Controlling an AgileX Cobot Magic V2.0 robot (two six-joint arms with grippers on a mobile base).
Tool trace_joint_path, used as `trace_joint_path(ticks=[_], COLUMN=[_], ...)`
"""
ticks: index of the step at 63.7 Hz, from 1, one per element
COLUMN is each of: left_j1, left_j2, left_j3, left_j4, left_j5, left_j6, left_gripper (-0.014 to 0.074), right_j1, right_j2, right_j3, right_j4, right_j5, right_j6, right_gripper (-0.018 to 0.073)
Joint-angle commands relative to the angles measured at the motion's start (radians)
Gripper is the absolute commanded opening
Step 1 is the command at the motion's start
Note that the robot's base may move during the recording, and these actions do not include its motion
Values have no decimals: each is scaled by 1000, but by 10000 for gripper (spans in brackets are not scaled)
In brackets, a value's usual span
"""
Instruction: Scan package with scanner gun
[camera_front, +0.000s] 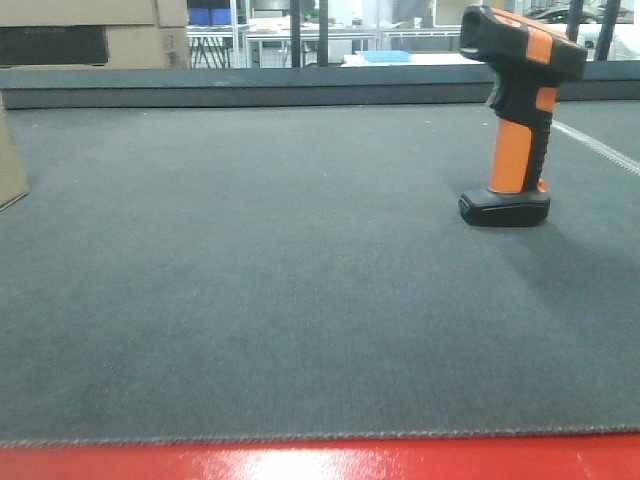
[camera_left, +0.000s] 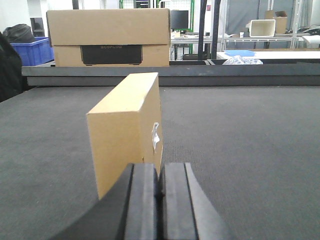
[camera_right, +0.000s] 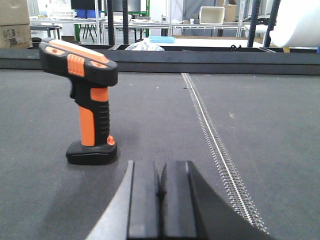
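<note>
At the far left of the dark grey fabric-covered worktop (camera_front: 300, 300), the plain tan rectangular cardboard package (camera_left: 127, 130) stands upright on a narrow edge. A small white label (camera_left: 155, 136) sits on its right-hand face. In the front view only a sliver of it shows at the left border. The left gripper (camera_left: 160, 171) sits low, directly in front of the package, its black jaws pressed together with nothing between them. Behind the worktop rests a larger cardboard box with a wide dark panel (camera_left: 110, 37). Well to the right, the black pistol-shaped scanner gun with an orange handle (camera_front: 515, 120) stands upright on its flat black foot, untouched. The right gripper (camera_right: 160, 171) is near it but apart, the scanner ahead and to its left, and its jaws are likewise closed on nothing.
</note>
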Motion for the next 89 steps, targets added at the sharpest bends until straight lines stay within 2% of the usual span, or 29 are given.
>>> trace_joint_path(ticks=[1,15,89], left_j1=[-6,-6,1], left_j2=[-4,-4,-4], left_j3=[-4,-4,-4], left_j4=[-3,-3,-3], left_j5=[-15,-15,-15], left_j6=[-1,-1,-1], left_gripper=[-111,-111,-111], right_j1=[2,50,37], right_j2=[-3,-3,-3], right_j3=[0,0,0], right_j4=[-7,-7,-7], right_j5=[-17,-17,-17], right_j6=[-1,-1,-1], right_gripper=[-153,-153,-153])
